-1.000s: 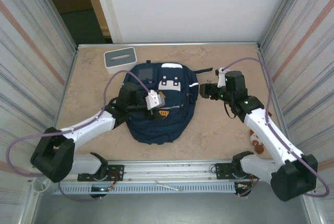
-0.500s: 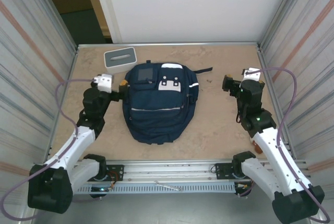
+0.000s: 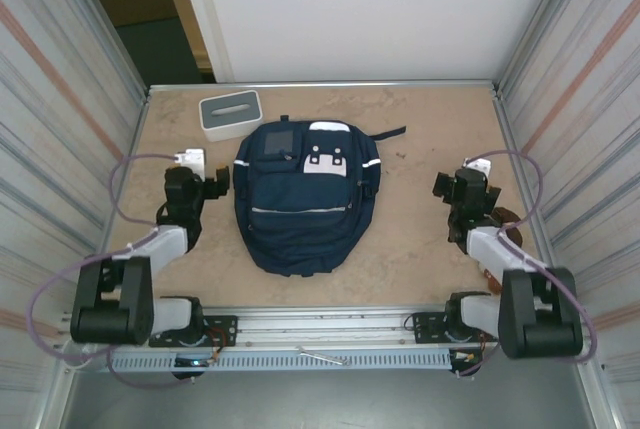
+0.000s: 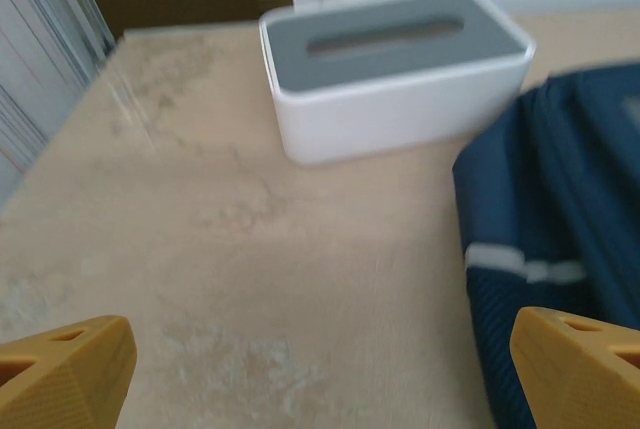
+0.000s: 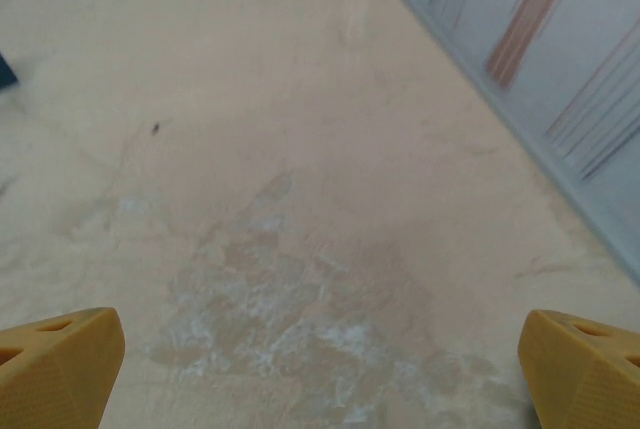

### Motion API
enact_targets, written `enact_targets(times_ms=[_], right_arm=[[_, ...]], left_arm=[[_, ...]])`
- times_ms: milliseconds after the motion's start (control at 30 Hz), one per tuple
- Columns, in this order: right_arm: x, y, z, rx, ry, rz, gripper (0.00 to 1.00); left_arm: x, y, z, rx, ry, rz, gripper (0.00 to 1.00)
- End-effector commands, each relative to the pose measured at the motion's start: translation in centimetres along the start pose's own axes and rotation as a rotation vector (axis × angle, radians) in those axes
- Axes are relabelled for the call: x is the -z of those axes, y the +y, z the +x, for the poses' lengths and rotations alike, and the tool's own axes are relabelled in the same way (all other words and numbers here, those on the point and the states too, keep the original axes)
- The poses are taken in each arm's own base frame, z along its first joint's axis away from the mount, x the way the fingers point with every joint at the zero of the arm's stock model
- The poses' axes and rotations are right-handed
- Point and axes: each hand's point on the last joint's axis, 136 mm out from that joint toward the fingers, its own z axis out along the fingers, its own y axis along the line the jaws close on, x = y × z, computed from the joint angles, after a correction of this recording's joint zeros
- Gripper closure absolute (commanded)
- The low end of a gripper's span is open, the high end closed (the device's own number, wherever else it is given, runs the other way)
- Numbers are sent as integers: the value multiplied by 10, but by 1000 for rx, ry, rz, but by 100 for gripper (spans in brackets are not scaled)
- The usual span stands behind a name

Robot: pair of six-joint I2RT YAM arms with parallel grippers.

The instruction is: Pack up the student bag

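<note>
Black-and-white arms, purple cables

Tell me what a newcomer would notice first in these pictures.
The big navy student bag lies flat in the middle of the table, white stripes and patches facing up. A grey-and-white box sits near its far left corner. The left gripper and right gripper flank it, both open and empty.
</note>
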Motion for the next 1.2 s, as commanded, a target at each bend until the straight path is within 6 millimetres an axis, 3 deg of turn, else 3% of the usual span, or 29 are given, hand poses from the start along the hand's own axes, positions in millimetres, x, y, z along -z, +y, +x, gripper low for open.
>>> enact_targets(times_ms=[0,133,267,333,367,467,1167], right_arm=[[-9,19,-18,-19,-128,-108,1],[-11,35,-21,11,-148,-189,1],[-11,36,-14,-23,-214,-262,1],[-21,35,-4,-51,-221,-282,1],[-26,36,-8,-55,-239,-290,1],[-44,45,-4,-14,-82,-278,1],[-41,51,-3,11,-90,-291,1]], left_arm=[[-10,-1,3,12,-22,3,3],[-19,-7,22,9,-45,35,3],[-21,-8,24,5,-29,37,2],[-23,-10,20,-2,-41,47,2],[-25,-10,21,-3,-14,51,2],[-26,-10,22,-2,-12,51,1],[-25,-11,22,-4,-13,56,1]])
